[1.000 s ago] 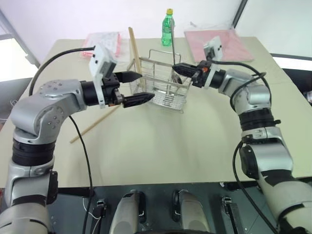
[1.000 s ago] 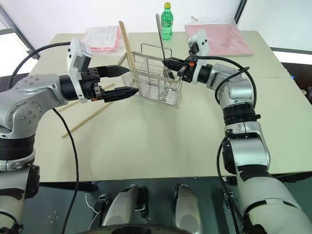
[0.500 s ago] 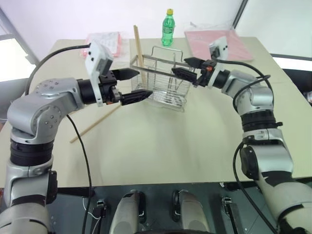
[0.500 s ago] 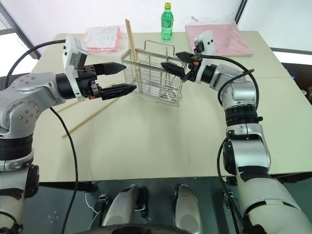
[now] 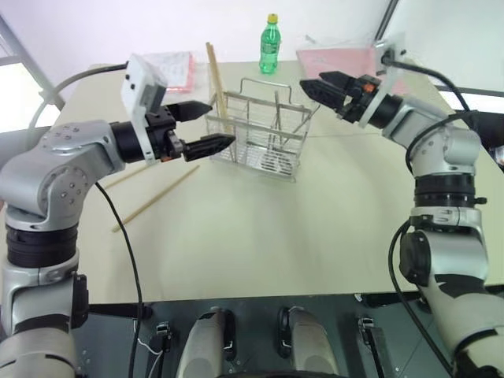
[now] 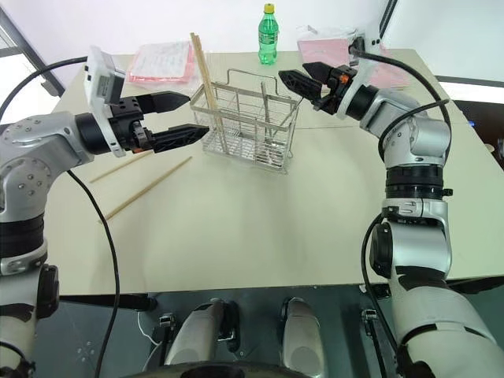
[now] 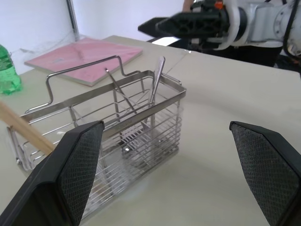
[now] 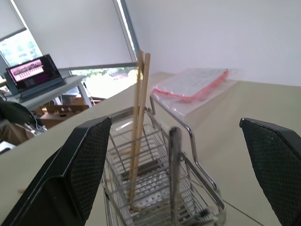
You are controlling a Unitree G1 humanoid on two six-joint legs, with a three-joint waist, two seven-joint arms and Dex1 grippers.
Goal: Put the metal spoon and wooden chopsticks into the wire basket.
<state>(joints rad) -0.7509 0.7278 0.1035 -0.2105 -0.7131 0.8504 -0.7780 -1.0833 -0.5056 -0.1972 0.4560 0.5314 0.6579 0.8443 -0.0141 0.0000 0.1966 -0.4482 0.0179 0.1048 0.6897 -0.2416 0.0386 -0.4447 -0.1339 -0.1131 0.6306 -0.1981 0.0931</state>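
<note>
two wooden chopsticks (image 6: pixel 206 87) and one metal spoon (image 6: pixel 266 118) in wire basket (image 6: pixel 248 118); two chopsticks (image 6: pixel 146 183) on table; both grippers gape empty.

We saw the wire basket (image 6: pixel 250 126), silver with grid sides and an arched handle, standing upright on the table. The metal spoon (image 6: pixel 268 118) stood inside it near one end, handle up. Two wooden chopsticks (image 6: pixel 206 83) leaned upright in the other end, and two more chopsticks (image 6: pixel 142 186) lay flat on the table beside the basket.
</note>
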